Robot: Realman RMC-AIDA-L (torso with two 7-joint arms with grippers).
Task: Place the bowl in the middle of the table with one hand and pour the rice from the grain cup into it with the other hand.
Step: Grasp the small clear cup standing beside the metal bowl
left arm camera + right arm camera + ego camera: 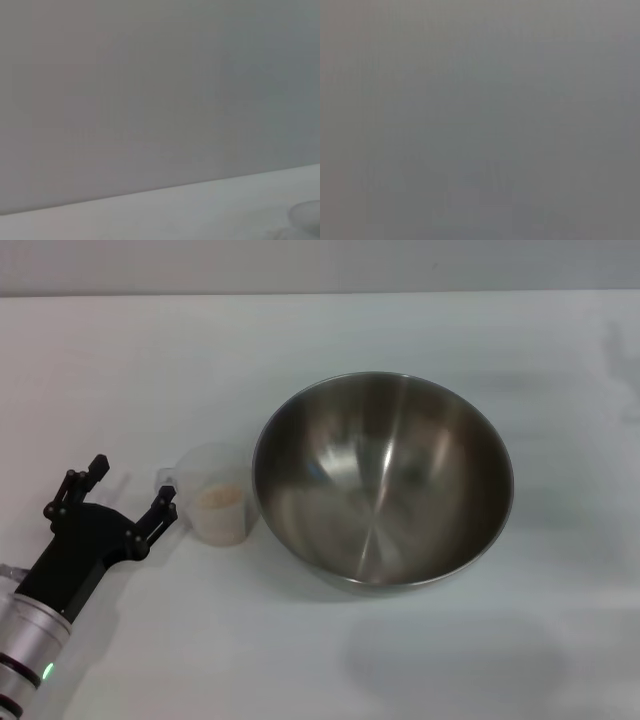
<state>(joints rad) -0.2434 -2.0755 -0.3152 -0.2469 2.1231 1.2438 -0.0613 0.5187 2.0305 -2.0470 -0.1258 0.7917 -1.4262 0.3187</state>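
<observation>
- White counter (pixel 120 360): plain flat surface filling the head view from the near edge to a pale wall at the back. A strip of it also shows low in the left wrist view (pixel 210 210), under a grey wall.
- Steel bowl (pixel 383 480): large, round, brushed and shiny inside, standing upright near the middle of the counter, slightly toward the robot's right. Interior holds no grains. Rim unobstructed all round.
- Left arm and left gripper (pixel 133 492): black body on a silver forearm, entering from the near left corner of the head view. Jaws spread wide, one finger (pixel 163 512) just beside the cup's handle side, the other (pixel 92 472) well apart from it over bare counter. Nothing lies between them; contact with the cup cannot be confirmed.
- Grain cup (pixel 215 493): small, translucent plastic, upright on the counter, between the left gripper and the bowl, its far side touching or nearly touching the bowl's outer wall. A blurred pale rim at the corner of the left wrist view may be this cup; not certain.
- Rice (pixel 220 498): pale off-white grains heaped inside the cup, none on the counter or in the bowl.
- Right gripper: outside every view; the right wrist view gives only a uniform grey field, so its jaws cannot be judged.
</observation>
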